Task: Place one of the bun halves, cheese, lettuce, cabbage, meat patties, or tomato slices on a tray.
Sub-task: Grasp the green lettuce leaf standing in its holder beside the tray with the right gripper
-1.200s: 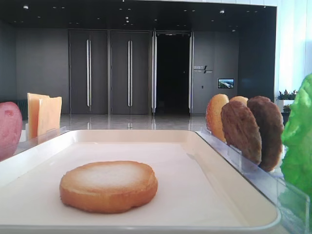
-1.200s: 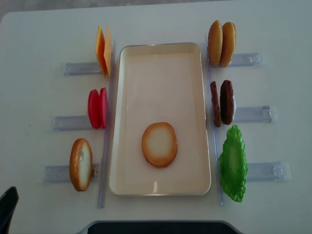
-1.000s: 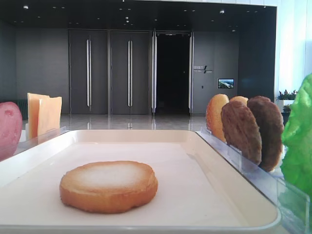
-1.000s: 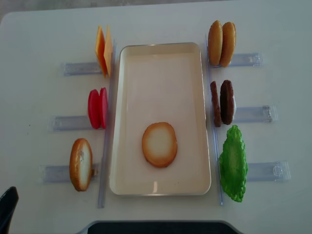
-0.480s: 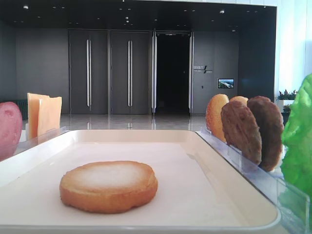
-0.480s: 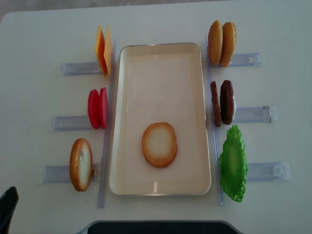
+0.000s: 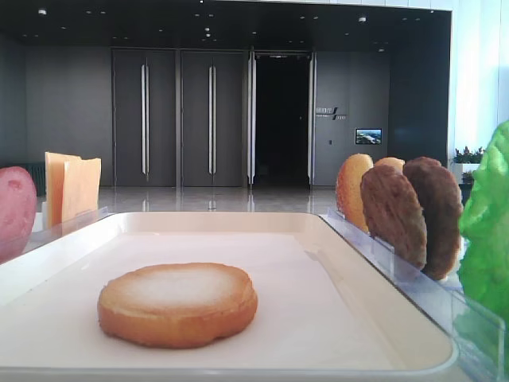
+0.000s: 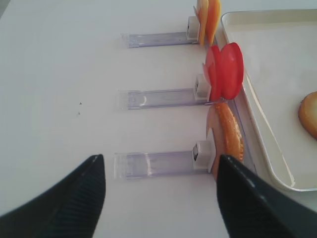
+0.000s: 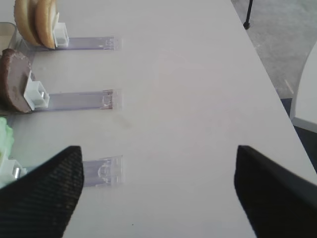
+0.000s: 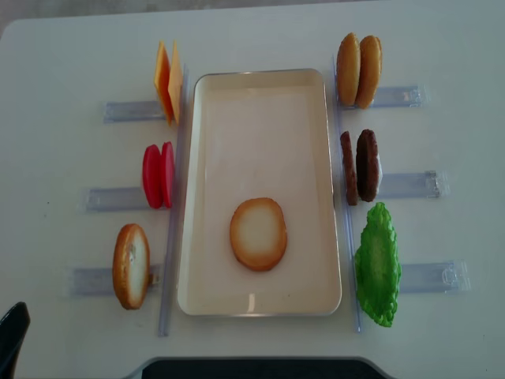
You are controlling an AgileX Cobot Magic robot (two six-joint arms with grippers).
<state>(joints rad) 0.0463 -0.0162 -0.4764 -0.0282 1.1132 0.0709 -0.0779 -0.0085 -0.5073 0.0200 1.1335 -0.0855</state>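
I am holding both pairs of jaws spread apart and gripping nothing: my right jaws are showing as two dark fingers at the lower corners of the right wrist view, hanging over bare white bench, and my left jaws are framing the lower edge of the left wrist view the same way. In the overhead view the tray is lying lengthwise at the centre of the frame, and one bun half is lying flat, pale face up, in its lower middle. The other bun halves are standing on edge: one at the lower left of the tray, two at the upper right. The cheese is standing at the upper left, the tomato slices at the middle left, the meat patties at the middle right and the lettuce at the lower right, each propped against a clear plastic holder lying on the bench. In the low view, a dim hall is stretching behind the tray, with tall dark doors, an open doorway at centre and a small lit screen on the wall at the right.
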